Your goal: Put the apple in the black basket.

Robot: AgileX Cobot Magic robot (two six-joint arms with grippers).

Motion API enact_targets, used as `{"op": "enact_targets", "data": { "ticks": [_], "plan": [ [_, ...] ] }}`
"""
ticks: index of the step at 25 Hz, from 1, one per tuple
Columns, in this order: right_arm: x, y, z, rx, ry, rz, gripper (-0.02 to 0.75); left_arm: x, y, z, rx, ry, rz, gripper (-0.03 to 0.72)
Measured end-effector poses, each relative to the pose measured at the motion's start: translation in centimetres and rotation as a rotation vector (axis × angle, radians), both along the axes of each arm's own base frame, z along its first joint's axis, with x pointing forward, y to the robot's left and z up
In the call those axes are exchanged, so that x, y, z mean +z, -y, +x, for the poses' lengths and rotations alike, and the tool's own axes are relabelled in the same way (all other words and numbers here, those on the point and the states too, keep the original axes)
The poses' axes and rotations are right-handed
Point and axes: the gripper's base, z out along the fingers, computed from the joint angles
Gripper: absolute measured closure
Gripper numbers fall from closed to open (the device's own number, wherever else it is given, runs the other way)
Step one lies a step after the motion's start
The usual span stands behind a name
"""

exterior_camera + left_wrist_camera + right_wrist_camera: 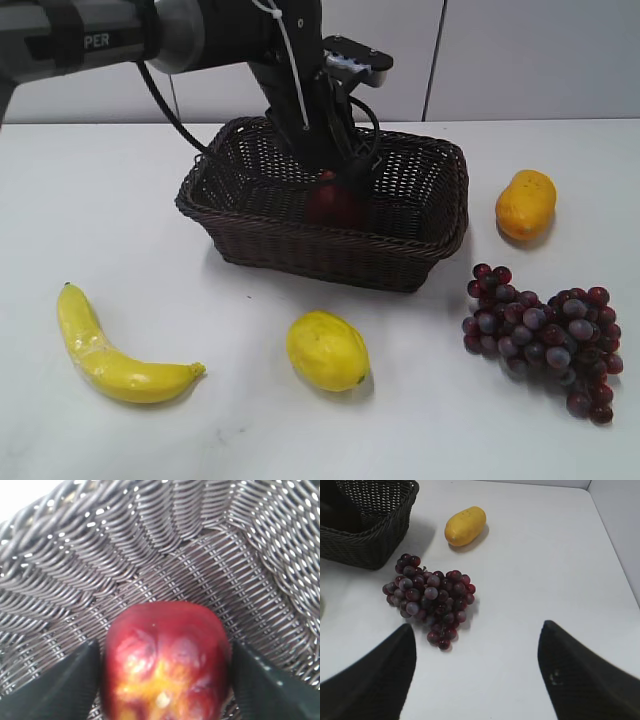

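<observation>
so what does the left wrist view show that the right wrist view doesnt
Only the left wrist view shows the apple, between the open left gripper fingers low inside the basket, over its woven floor.

Only the right wrist view shows the grapes, the yellow-orange oval fruit, bare white table and the right gripper, open and holding nothing.

Both show the black basket: its inside on the left, an outside corner on the right.
</observation>
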Motion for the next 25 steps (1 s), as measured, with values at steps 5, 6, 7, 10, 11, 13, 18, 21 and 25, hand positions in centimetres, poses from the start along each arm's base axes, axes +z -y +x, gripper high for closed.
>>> {"op": "enact_targets", "data": {
  "ticks": [5, 6, 7, 10, 11, 13, 18, 21, 25],
  "plan": [
    [0.0, 0.0, 0.0, 0.000, 0.000, 0.000, 0.167, 0.4, -0.1, 0.0, -0.004, 0.013, 0.009, -0.001],
    [0.0, 0.0, 0.0, 0.000, 0.000, 0.000, 0.167, 0.8, -0.2, -0.1, -0.005, 0.019, 0.009, -0.001],
    [0.0, 0.0, 0.0, 0.000, 0.000, 0.000, 0.167, 1.5, -0.4, -0.2, -0.007, 0.029, 0.011, -0.001],
    [0.0, 0.0, 0.0, 0.000, 0.000, 0.000, 0.167, 4.8, -1.2, -0.7, -0.017, 0.091, 0.019, -0.001],
    [0.0, 0.0, 0.0, 0.000, 0.000, 0.000, 0.167, 6.5, -1.7, -1.1, -0.019, 0.119, 0.020, -0.001],
    [0.0, 0.0, 0.0, 0.000, 0.000, 0.000, 0.167, 9.7, -2.8, -1.9, -0.018, 0.162, 0.024, -0.001],
    [0.0, 0.0, 0.0, 0.000, 0.000, 0.000, 0.167, 17.3, -8.2, -3.8, 0.097, 0.191, -0.014, 0.002],
    [0.0, 0.0, 0.0, 0.000, 0.000, 0.000, 0.167, 19.7, -12.5, -3.6, 0.208, 0.187, -0.015, 0.008],
    [0.0, 0.0, 0.0, 0.000, 0.000, 0.000, 0.167, 20.9, -18.8, -2.5, 0.392, 0.182, -0.024, 0.020]
  ]
}}
